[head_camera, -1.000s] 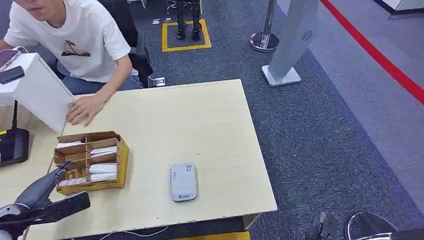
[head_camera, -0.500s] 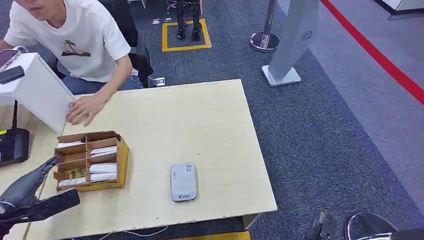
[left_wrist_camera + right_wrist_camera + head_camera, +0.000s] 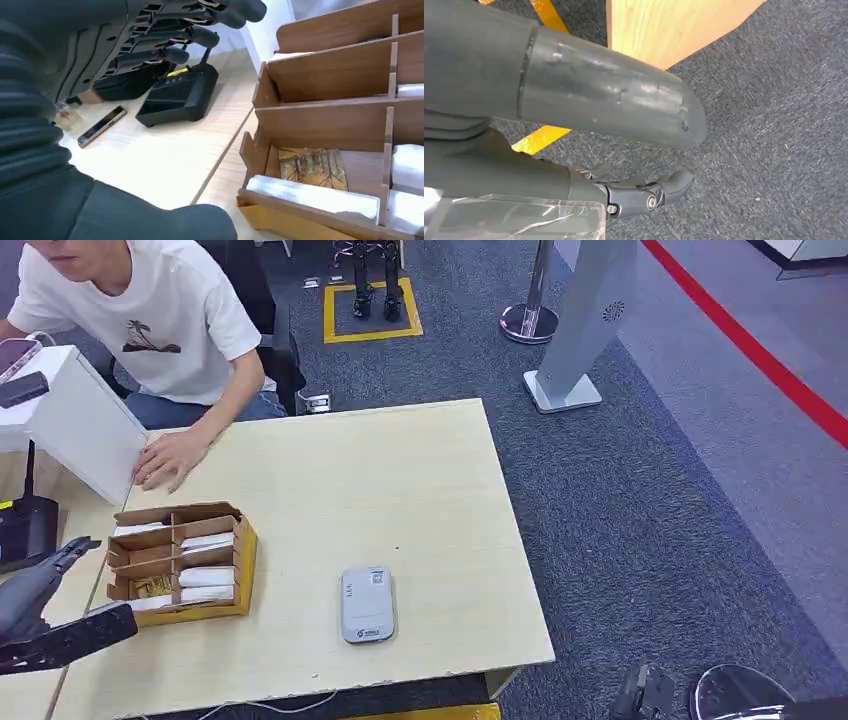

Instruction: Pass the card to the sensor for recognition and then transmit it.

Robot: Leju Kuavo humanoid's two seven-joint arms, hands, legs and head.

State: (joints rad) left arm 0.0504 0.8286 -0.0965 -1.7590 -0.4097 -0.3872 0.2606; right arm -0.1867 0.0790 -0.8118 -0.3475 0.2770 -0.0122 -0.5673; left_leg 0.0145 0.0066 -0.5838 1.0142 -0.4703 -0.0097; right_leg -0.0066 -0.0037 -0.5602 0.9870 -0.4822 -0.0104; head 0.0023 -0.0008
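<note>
A brown cardboard divider box [image 3: 245, 540] stands at the table's front left, with white cards in several compartments and a forest-picture card [image 3: 152, 586] in a near one. The same picture card [image 3: 312, 167] lies flat in the box [image 3: 320, 122] in the left wrist view. My left hand [image 3: 45, 605] hovers just left of the box with its fingers [image 3: 165, 40] spread and nothing held. The grey-white card sensor [image 3: 367, 604] lies on the table to the right of the box. My right hand [image 3: 644, 192] hangs below the table's corner over the carpet, holding nothing.
A person in a white shirt sits behind the table with one hand [image 3: 170, 457] resting on it beside a white box [image 3: 75, 420]. A black controller [image 3: 177, 95] and a slim phone-like item [image 3: 101, 126] lie left of my hand. A grey sign stand [image 3: 585, 320] is on the carpet.
My left hand has drawn back from the box's near-left corner, moving left and away from it. The box, sensor and person's hand have stayed put.
</note>
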